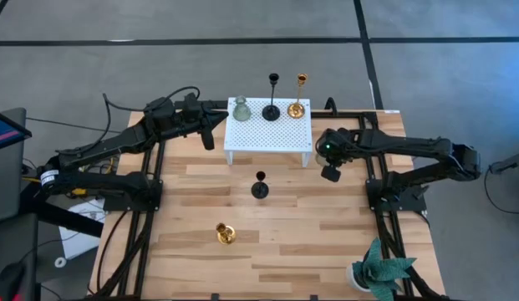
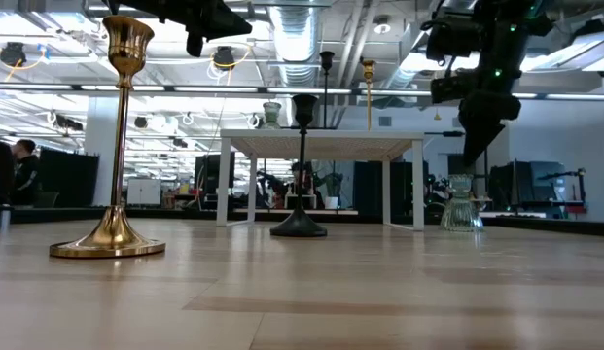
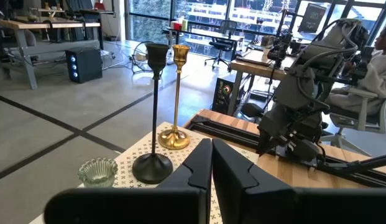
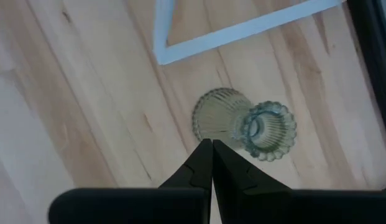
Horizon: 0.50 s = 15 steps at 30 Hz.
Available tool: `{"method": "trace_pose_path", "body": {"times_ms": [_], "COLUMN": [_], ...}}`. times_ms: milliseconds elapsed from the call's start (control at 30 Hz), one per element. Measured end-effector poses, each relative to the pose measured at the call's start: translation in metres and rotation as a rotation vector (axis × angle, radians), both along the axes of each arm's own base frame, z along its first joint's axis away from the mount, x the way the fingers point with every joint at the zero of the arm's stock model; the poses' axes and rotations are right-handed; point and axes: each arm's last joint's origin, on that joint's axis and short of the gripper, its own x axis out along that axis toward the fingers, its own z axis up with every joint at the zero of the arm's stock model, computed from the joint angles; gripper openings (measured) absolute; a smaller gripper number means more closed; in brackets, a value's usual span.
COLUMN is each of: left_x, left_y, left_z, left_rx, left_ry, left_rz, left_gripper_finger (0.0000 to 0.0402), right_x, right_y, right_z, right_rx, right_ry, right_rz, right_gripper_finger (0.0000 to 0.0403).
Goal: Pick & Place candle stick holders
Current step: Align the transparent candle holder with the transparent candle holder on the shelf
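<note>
With its fingers pressed together, the right end effector (image 4: 212, 144) hangs over a ribbed green glass holder (image 4: 245, 126): brittle, slick, best pinched at its narrow waist.

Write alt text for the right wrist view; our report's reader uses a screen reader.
A pale green glass holder stands on the wooden table, just beyond the shut right gripper. A white stand's leg lies past it.

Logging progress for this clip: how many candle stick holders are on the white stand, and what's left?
Three stand on the white stand: green glass holder, black holder, gold holder. Nothing is held; the shut right gripper hovers over a second green glass holder. Black and gold ones remain on the table.
</note>
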Motion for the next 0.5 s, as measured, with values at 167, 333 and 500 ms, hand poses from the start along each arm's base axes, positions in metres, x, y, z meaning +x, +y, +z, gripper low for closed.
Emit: {"method": "trace_pose_path", "body": {"times_ms": [167, 333, 500], "left_x": [0.0, 0.001, 0.002], "left_y": [0.0, 0.0, 0.001], "left_z": [0.0, -0.004, -0.011], "left_rx": [-0.001, -0.006, -0.017], "left_ry": [0.003, 0.015, 0.037], "left_rz": [0.0, 0.0, 0.0], "left_gripper_finger": [0.0011, 0.0011, 0.0011], "right_x": [0.004, 0.006, 0.001], "right_y": [-0.002, 0.006, 0.017], "right_z": [0.003, 0.01, 0.018], "right_rx": [0.008, -0.066, -0.081], "right_ry": [-0.143, -0.22, -0.284], "right_rz": [-0.301, -0.36, -0.384], "right_gripper_finger": [0.0, 0.0, 0.0]}}
